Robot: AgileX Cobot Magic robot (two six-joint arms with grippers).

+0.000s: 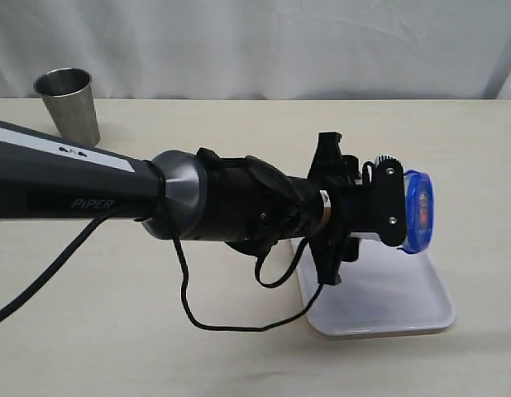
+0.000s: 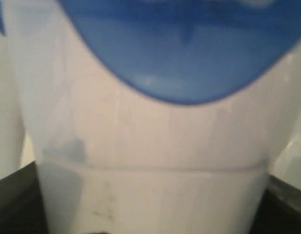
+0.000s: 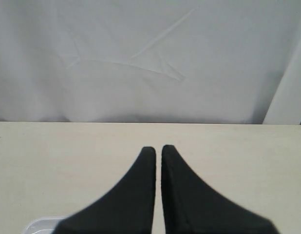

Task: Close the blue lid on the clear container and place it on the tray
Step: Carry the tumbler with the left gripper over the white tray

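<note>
1. A pale beige table point(image 1: 239, 347) fills the lower scene, smooth and matte.
2. Its far edge runs straight across the exterior view.
3. Behind it hangs a white cloth backdrop point(image 1: 280, 41), creased in soft folds.
4. The light is even and soft, and shadows on the table are faint.

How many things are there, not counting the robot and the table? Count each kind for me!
steel cup: 1
blue lid: 1
clear container: 1
white tray: 1
Total: 4
</note>
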